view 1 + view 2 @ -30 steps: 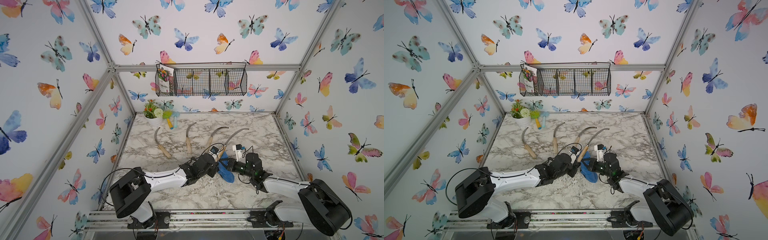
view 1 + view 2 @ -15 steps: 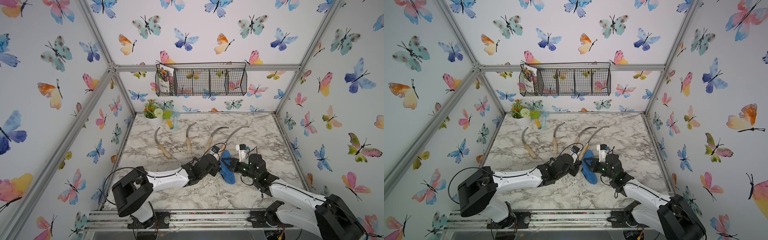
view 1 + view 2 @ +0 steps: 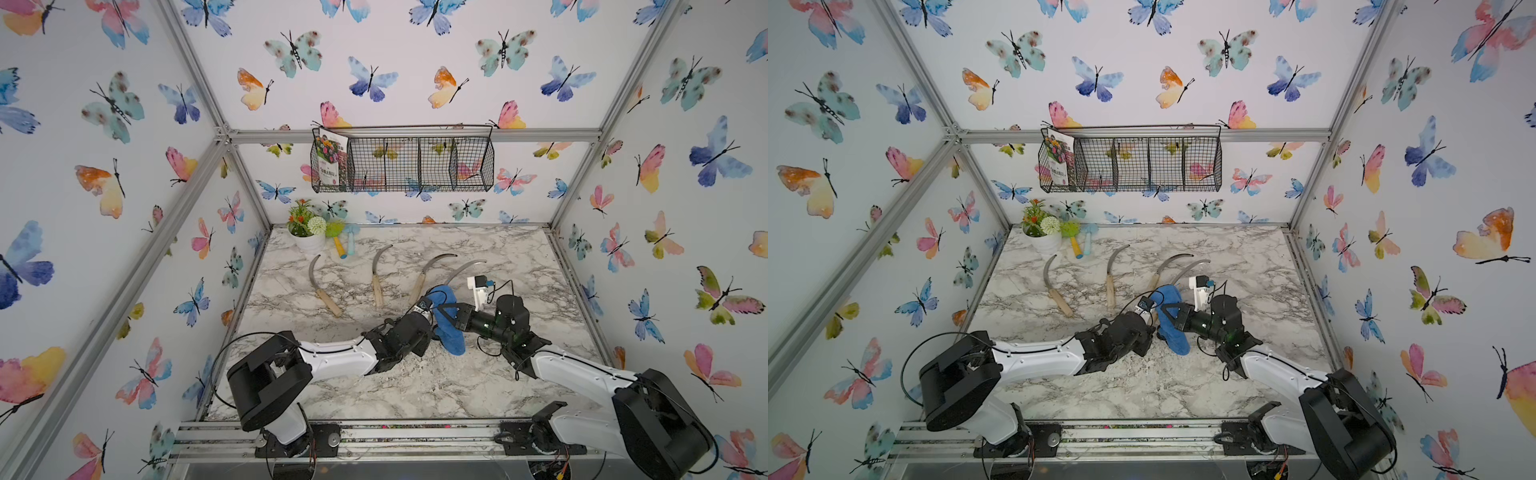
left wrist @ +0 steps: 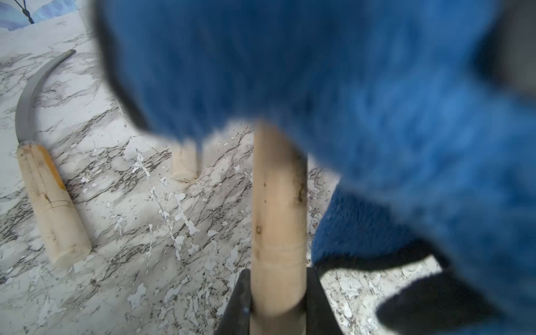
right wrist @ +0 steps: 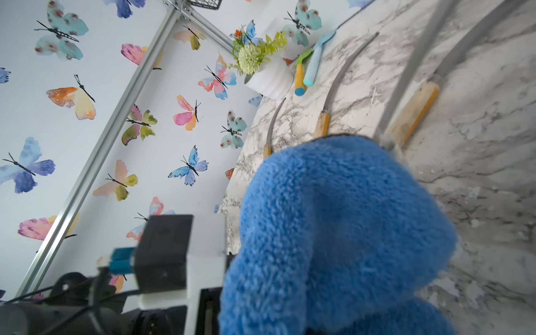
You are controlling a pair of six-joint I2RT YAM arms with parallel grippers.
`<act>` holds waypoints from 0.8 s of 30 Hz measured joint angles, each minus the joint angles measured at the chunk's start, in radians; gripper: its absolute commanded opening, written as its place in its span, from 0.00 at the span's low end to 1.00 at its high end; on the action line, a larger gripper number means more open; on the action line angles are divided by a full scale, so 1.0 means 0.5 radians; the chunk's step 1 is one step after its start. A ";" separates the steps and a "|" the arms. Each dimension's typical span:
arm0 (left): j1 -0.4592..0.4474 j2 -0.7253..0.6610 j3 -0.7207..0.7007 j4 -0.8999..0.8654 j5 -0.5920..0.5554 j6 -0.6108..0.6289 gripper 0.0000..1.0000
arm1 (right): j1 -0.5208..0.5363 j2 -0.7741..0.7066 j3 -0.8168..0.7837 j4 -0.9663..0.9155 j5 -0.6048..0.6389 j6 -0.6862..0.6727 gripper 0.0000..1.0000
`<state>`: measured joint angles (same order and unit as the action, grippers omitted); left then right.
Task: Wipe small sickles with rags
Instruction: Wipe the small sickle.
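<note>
rag (image 3: 452,336) shifted up-frame over held sickle (image 4: 278,217); left pincer (image 4: 277,301) pinched its handle, right pincer (image 3: 441,311) clamped rag.

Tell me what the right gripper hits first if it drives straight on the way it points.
The blue rag it holds fills the line ahead. Just past it, the right gripper would likely meet the sickle handle clamped in the left gripper. Depth behind the rag is unclear.
</note>
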<state>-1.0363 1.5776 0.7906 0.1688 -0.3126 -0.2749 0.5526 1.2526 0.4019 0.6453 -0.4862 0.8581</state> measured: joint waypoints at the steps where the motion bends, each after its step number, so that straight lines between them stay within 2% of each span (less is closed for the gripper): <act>1: 0.000 -0.005 0.000 -0.002 -0.001 -0.002 0.00 | 0.011 0.027 -0.047 0.043 -0.013 0.015 0.03; 7: 0.037 -0.019 0.000 -0.005 0.043 -0.014 0.00 | 0.105 0.049 -0.233 0.193 -0.027 0.060 0.03; 14: 0.076 -0.056 0.000 -0.007 0.121 -0.027 0.00 | 0.115 -0.061 -0.269 0.161 0.020 0.039 0.03; 24: 0.077 -0.245 -0.105 -0.014 0.161 -0.035 0.00 | -0.317 -0.124 -0.272 0.175 -0.040 -0.008 0.03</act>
<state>-0.9977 1.4551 0.7383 0.1616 -0.2321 -0.2924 0.3939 1.1908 0.2661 0.7326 -0.5064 0.8543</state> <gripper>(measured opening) 0.209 0.131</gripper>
